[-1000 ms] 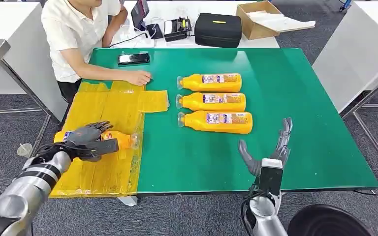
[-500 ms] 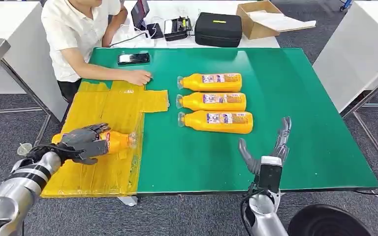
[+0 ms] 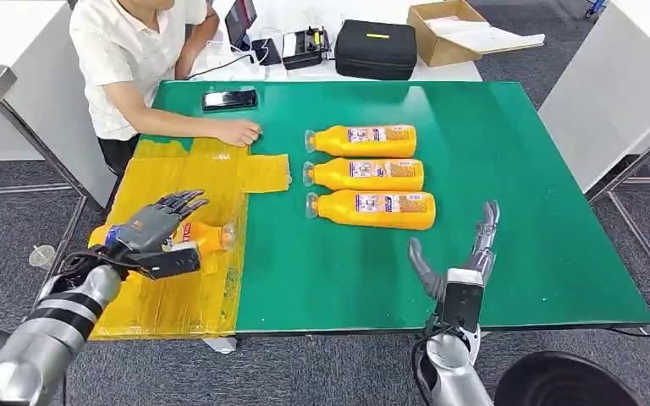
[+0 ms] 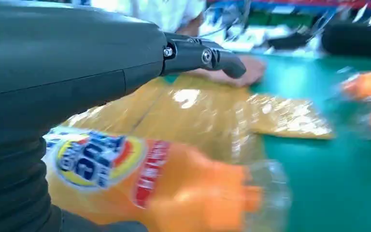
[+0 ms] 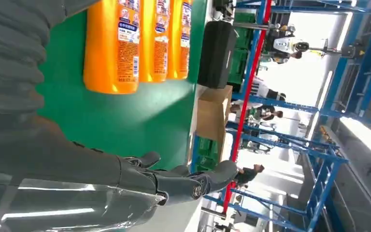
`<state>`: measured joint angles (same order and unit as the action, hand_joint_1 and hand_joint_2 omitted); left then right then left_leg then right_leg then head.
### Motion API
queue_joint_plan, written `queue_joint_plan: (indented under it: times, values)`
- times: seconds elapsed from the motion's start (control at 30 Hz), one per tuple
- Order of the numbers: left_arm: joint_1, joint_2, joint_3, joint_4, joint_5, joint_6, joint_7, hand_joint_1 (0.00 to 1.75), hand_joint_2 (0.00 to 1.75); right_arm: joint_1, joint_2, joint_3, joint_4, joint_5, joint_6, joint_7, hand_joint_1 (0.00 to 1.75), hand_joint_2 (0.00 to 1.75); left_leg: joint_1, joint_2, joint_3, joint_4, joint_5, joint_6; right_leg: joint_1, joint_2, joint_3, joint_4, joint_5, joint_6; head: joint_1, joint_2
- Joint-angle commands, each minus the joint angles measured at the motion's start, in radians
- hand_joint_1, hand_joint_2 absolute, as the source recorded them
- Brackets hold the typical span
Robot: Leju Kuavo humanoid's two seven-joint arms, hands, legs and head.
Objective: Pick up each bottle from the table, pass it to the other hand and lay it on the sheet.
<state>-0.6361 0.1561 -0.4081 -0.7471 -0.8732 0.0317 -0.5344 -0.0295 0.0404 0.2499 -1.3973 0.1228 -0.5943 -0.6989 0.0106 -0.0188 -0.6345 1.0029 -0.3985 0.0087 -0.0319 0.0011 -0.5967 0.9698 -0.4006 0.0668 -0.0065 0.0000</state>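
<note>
The left hand (image 3: 154, 230) had its fingers (image 3: 182, 201) spread apart above a bottle (image 3: 193, 238) lying on the yellow sheet (image 3: 188, 182) near the table's (image 3: 508, 169) front left corner. The right hand (image 3: 457, 262) stood open-fingered at the front edge; three bottles (image 3: 372, 176) lay mid-table.
</note>
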Motion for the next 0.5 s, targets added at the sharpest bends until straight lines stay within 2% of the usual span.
queue_joint_plan:
  times: [0.03,0.17,0.23,0.27,0.37,0.4,0.5]
  values:
    - [0.073,-0.021,-0.092,-0.198,0.017,-0.015,0.006,0.0,1.75,0.0,0.0,-0.013,0.037,-0.002,-0.024,0.001,0.0,1.75,0.001,0.0,0.003,0.0,-0.002,0.0,0.002,-0.001,0.004,-0.001,-0.002,-0.003,0.0,0.0]
    - [0.137,0.018,-0.158,-0.307,0.029,-0.013,-0.023,0.0,1.75,-0.005,0.011,-0.016,0.073,0.0,-0.009,0.001,0.0,1.75,0.001,0.001,0.001,0.0,-0.001,0.0,0.001,0.0,0.001,-0.001,0.0,-0.002,0.0,0.0]
    - [0.176,0.048,-0.223,-0.37,0.047,-0.023,-0.015,0.0,1.75,-0.009,-0.002,0.007,0.064,0.013,-0.041,0.001,0.0,1.75,0.002,0.003,0.005,0.001,-0.003,0.0,0.003,0.001,0.005,-0.001,-0.002,-0.005,0.0,0.0]
    - [0.177,0.046,-0.237,-0.38,0.061,-0.023,-0.011,0.0,1.75,-0.01,-0.004,0.003,0.059,0.007,-0.049,0.001,0.0,1.75,0.0,0.003,0.002,-0.001,-0.002,0.0,0.001,0.002,0.002,-0.001,-0.001,-0.002,0.0,0.0]
    - [0.175,0.044,-0.266,-0.42,0.14,-0.047,0.0,0.0,1.75,-0.024,-0.021,-0.003,0.09,0.02,-0.033,0.001,0.0,1.75,0.001,0.003,0.004,0.0,-0.003,0.0,0.002,0.0,0.004,-0.001,-0.003,-0.004,0.0,0.0]
    - [0.183,0.032,-0.261,-0.442,0.186,-0.056,-0.004,0.0,1.75,-0.079,-0.045,0.025,0.256,0.118,-0.018,0.001,0.0,1.75,0.001,0.0,0.002,0.0,-0.002,0.0,0.002,-0.001,0.003,-0.001,-0.002,-0.003,0.0,0.0]
    - [0.183,0.032,-0.261,-0.442,0.186,-0.056,-0.004,0.0,1.75,-0.079,-0.045,0.025,0.256,0.118,-0.018,0.001,0.0,1.75,0.002,0.004,0.005,0.0,-0.004,0.001,0.003,0.002,0.007,-0.003,-0.002,-0.004,0.0,0.0]
